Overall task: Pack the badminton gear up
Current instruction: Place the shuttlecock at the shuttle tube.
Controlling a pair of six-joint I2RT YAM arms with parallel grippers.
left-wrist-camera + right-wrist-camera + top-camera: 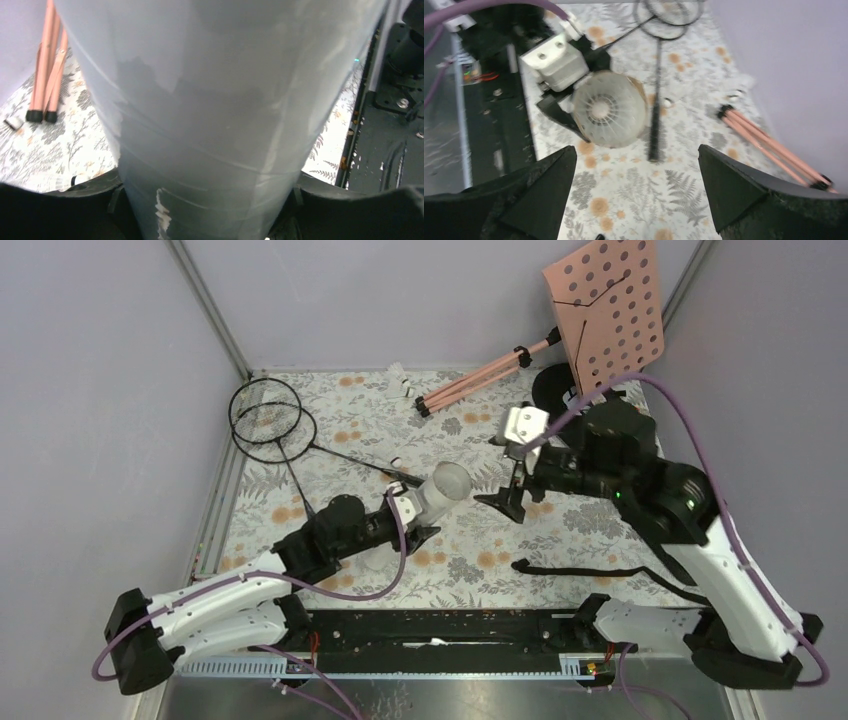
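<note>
My left gripper (418, 517) is shut on the long white tube (447, 484), which fills the left wrist view (220, 110) between the black fingers (60, 210). The tube's open mouth (609, 109) faces my right gripper, and a white shuttlecock skirt shows inside it. My right gripper (510, 498) hangs just right of that mouth, its jaws wide open (636, 155) and empty. Two black rackets (270, 420) lie at the back left, their handles reaching toward the tube (655, 130). A shuttlecock (400, 380) lies by the back wall.
The pink music stand (605, 310) leans at the back right, its tripod legs (480, 375) lying on the cloth (774, 147). A black strap (590, 570) lies by the right arm's base. A black bag part (552, 388) shows behind the right arm.
</note>
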